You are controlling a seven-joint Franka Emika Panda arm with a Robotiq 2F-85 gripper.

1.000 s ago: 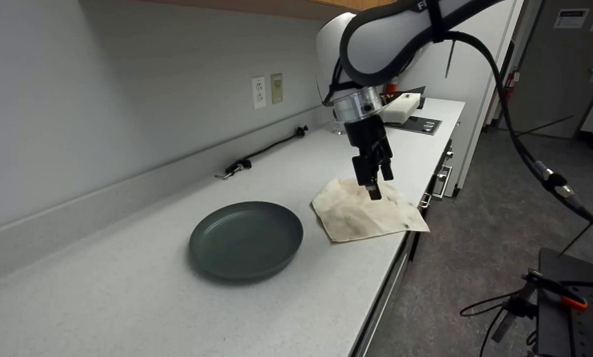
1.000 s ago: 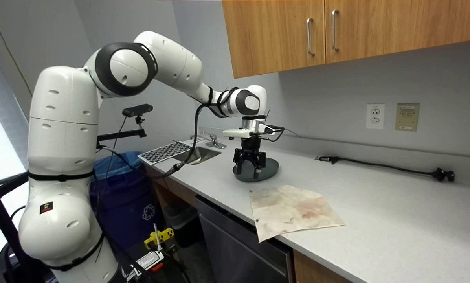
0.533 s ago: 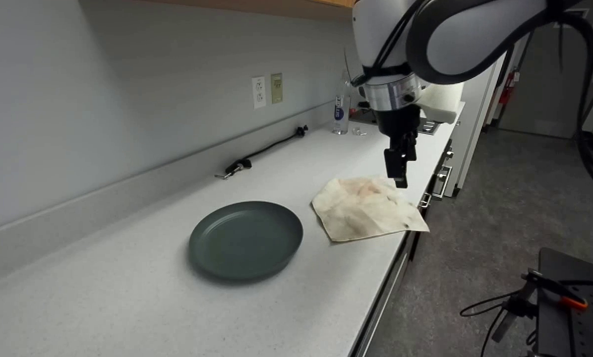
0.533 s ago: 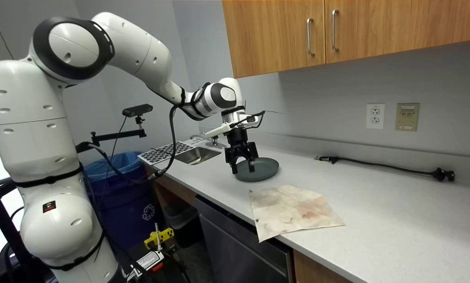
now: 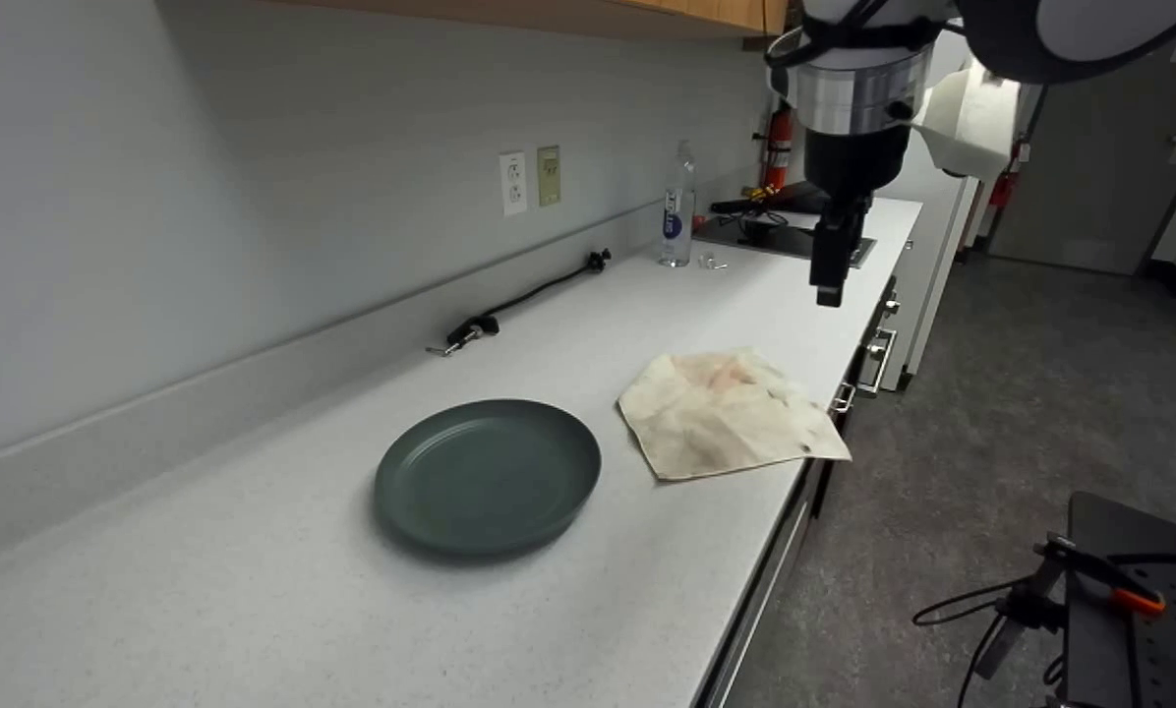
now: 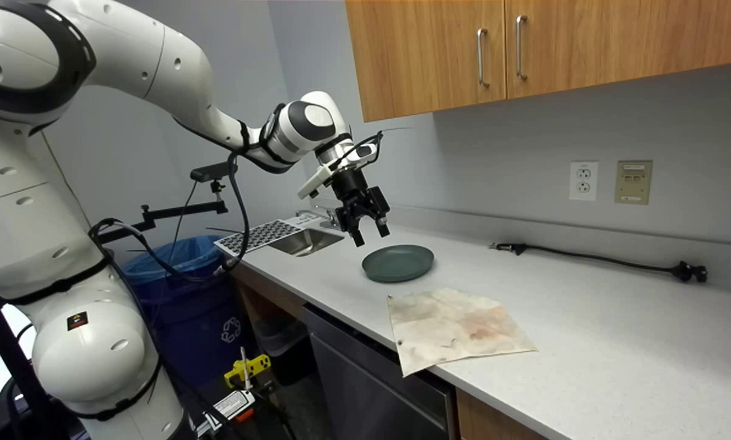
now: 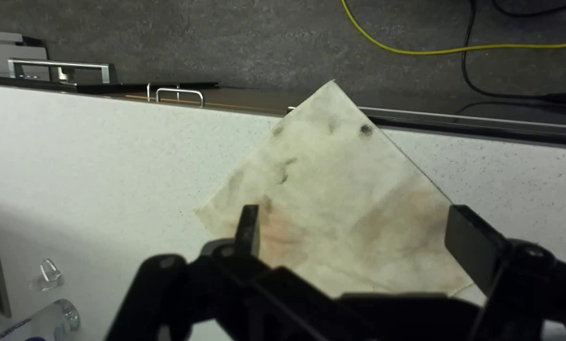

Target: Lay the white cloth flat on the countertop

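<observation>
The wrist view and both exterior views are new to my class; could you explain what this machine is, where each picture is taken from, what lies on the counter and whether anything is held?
The machine is a robot arm ending in a two-fingered gripper. The exterior views look in from outside the robot; the wrist view looks down past its fingers from the arm's wrist. On the pale countertop lie a stained white cloth, one corner over the edge, a dark green plate and a thin black device. A clear bottle stands there too. The gripper is open, holding nothing.
</observation>
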